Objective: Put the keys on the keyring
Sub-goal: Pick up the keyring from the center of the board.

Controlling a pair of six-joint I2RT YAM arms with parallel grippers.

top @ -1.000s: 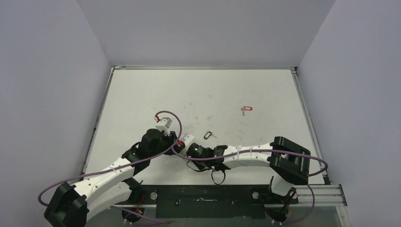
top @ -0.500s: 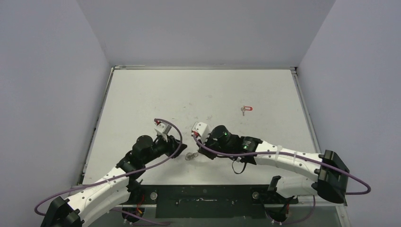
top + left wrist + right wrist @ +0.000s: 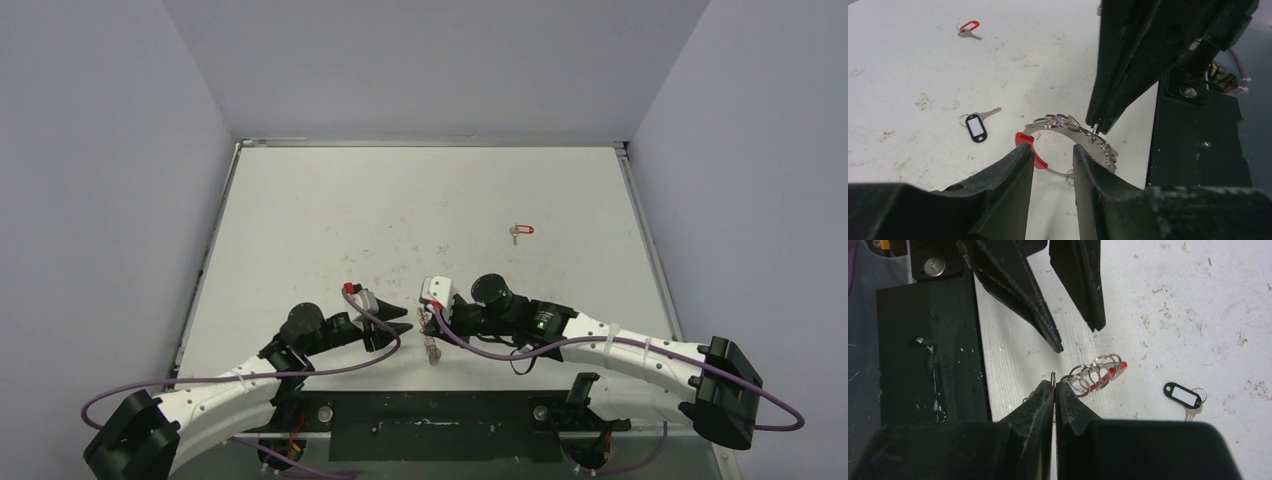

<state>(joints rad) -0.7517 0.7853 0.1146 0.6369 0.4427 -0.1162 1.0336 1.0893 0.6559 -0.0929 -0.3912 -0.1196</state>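
The keyring (image 3: 1058,121) is a thin metal ring with a red sleeve (image 3: 1037,159) and several small silver rings strung on it. My right gripper (image 3: 1054,383) is shut on its wire and holds it well above the table near the front edge (image 3: 433,348). My left gripper (image 3: 1052,149) is open, its fingertips still short of the ring. A key with a black tag (image 3: 976,127) lies just beyond the ring, also in the right wrist view (image 3: 1184,395). In the top view the right arm hides it.
A second key with a red tag (image 3: 520,231) lies farther back on the right of the white table (image 3: 330,200), also in the left wrist view (image 3: 968,28). The black base plate (image 3: 430,425) borders the table right beside both grippers.
The left gripper has swung from pointing away to pointing right, nearer the front edge. The right gripper has risen with the keyring, now facing the left fingers.
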